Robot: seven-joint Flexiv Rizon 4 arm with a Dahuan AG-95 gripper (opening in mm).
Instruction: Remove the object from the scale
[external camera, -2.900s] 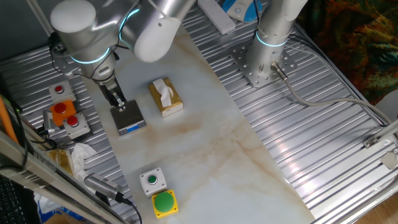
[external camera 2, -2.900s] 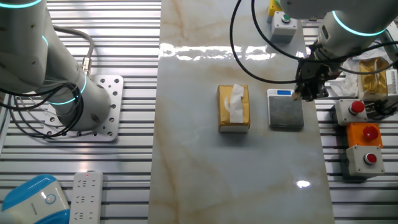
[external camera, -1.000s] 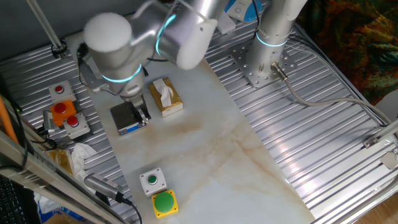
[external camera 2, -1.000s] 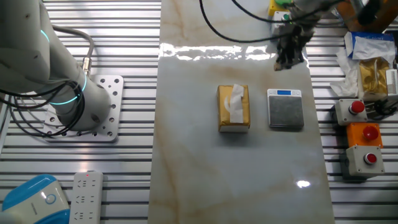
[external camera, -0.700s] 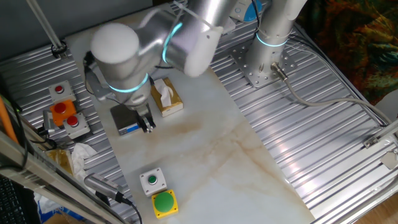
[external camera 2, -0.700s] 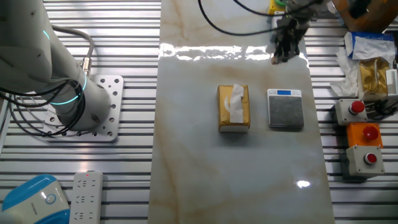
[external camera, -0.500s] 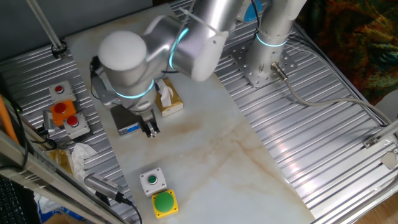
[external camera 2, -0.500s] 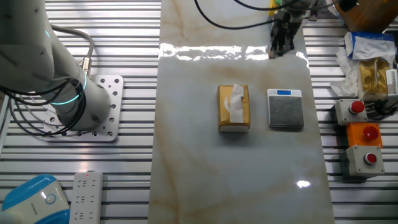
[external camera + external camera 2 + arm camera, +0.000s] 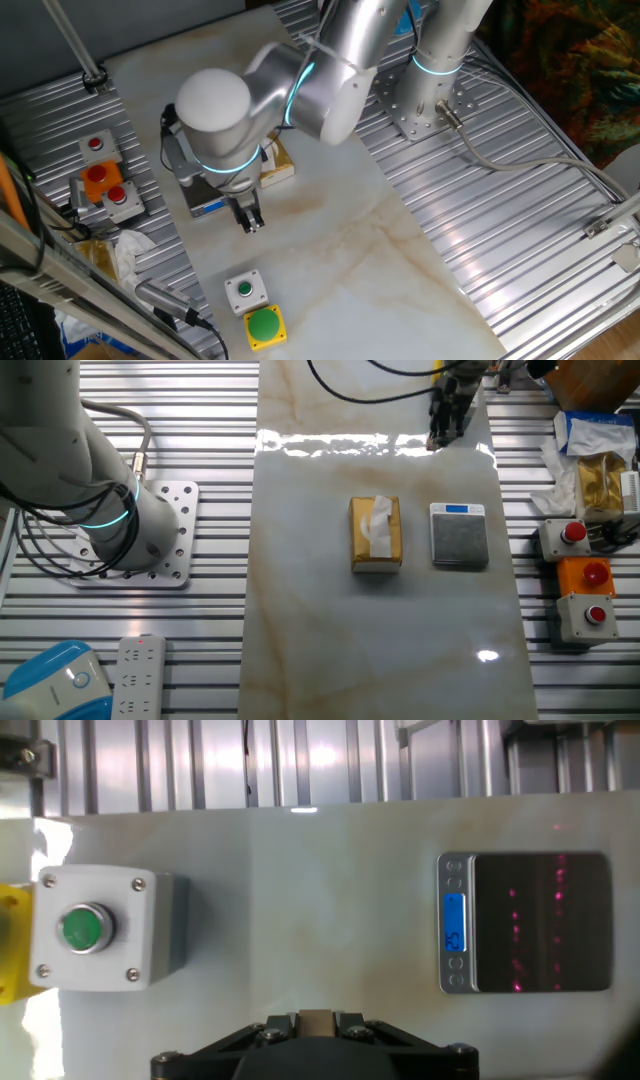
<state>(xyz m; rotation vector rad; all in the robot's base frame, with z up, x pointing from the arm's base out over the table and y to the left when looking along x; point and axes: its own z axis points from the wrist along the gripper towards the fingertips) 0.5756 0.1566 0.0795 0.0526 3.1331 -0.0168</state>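
Between the closed jaws of the gripper (image 9: 317, 1020) sits the small tan block (image 9: 317, 1016), off the scale (image 9: 525, 923) at 3 o'clock. Lower over bare marble, clear of the green button box (image 9: 95, 929), then release.

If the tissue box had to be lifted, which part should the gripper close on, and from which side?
From straight above, probably, closing on the tissue box's two long sides at mid-length. It lies flat and its width is the narrower span. The tissue poking from the top is too soft to hold. The scale beside it stands apart, leaving finger room.
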